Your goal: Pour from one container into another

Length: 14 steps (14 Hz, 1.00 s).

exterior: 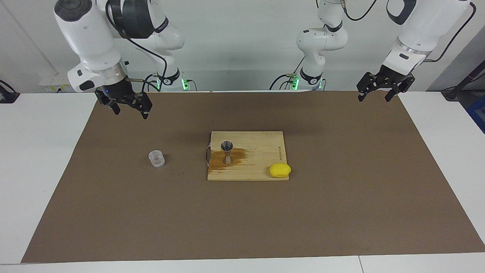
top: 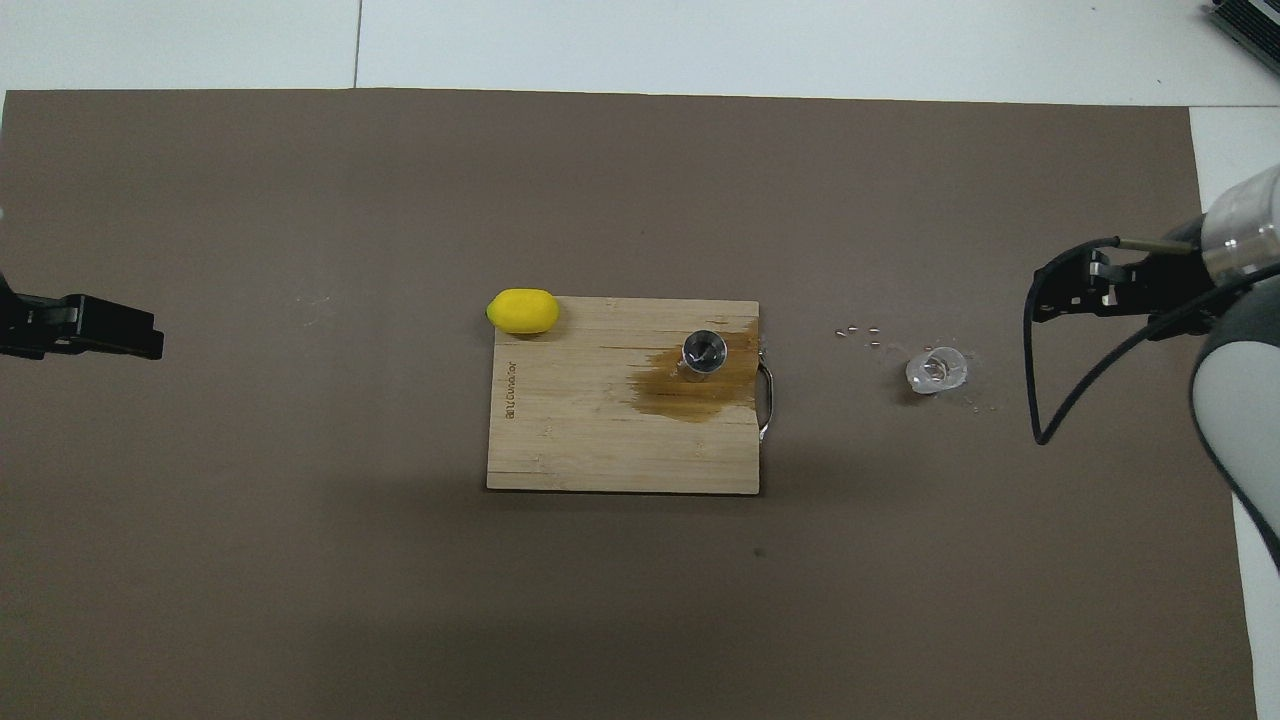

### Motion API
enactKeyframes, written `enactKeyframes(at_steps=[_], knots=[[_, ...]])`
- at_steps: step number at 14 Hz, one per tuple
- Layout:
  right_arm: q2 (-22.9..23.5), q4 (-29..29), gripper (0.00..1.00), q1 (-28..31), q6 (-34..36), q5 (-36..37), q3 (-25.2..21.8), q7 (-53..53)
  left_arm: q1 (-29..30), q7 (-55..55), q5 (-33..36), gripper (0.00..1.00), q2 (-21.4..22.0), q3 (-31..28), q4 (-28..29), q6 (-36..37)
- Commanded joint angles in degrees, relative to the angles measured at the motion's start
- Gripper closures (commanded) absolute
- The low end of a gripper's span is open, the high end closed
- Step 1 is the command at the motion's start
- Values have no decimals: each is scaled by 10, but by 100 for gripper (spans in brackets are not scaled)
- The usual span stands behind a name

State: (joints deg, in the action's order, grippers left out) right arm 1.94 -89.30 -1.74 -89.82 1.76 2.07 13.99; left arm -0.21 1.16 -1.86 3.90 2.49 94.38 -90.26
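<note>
Facing view, from the right arm's end across: the right gripper (exterior: 129,108) hangs in the air over the brown mat (exterior: 341,212), fingers apart and empty. The clear cup (exterior: 156,158) stands upright on the mat, alone, beside the wooden board (exterior: 257,167). On the board the metal jigger (exterior: 227,151) stands upright in a dark wet stain (exterior: 237,156), with a lemon (exterior: 280,170) at the board's corner. The left gripper (exterior: 380,91) waits over the mat's edge, fingers apart, empty.
</note>
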Motion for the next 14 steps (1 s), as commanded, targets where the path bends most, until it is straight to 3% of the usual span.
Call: enactKeyframes(at_steps=[1,6,14], knots=[[7,24,0,7,38,12,-1,-41,6,5,-5,0,18,2,21,-10],[-30,-37,0,31,25,3,-1,-89,6,5,-5,0,18,2,21,-10],[-31,-43,0,24,11,3,1,-48,6,5,-5,0,18,2,21,-10]])
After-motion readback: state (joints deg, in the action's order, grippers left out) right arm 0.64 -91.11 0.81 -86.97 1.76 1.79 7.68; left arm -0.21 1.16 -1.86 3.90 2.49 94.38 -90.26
